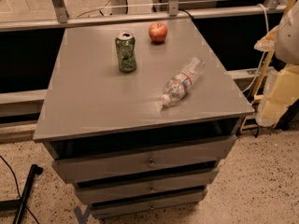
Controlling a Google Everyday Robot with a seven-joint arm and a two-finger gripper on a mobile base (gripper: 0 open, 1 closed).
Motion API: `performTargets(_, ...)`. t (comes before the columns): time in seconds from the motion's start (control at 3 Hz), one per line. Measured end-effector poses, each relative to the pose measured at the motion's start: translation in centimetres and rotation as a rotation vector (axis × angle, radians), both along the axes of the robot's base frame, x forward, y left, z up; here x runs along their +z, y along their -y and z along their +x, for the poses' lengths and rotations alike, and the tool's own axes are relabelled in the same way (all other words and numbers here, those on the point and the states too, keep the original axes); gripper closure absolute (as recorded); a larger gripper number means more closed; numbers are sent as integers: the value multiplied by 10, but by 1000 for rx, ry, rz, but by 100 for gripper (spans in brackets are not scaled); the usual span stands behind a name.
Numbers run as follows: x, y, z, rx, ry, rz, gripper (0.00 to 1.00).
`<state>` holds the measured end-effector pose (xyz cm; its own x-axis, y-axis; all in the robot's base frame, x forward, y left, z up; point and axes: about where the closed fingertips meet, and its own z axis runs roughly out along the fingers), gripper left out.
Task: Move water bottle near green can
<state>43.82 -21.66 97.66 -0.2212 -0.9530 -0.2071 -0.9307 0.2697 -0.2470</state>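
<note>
The water bottle (182, 82) lies on its side on the grey cabinet top (88, 101), right of centre, its white cap pointing toward the front left. The green can (125, 52) stands upright toward the back, left of the bottle and clearly apart from it. My gripper (268, 43) is at the right edge of the view, beyond the cabinet's right side, well away from both the bottle and the can. It holds nothing that I can see.
A red apple (158, 32) sits near the back edge, right of the can. The cabinet has three drawers (149, 162) in front. A rail (140, 17) runs behind it. Pale arm parts (280, 92) fill the right edge. A black cable (25, 190) lies on the floor.
</note>
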Motion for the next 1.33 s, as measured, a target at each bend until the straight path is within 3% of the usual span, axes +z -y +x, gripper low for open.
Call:
performTargets(0.33,-1,0,2,5,2,-1,0)
performTargets(0.67,-8,-1,29,64,17,-18,0)
performTargets(1.0,-23,-20,82,217,17,-43,0)
performTargets(1.33,-34,-46,113,330,-2,-76,0)
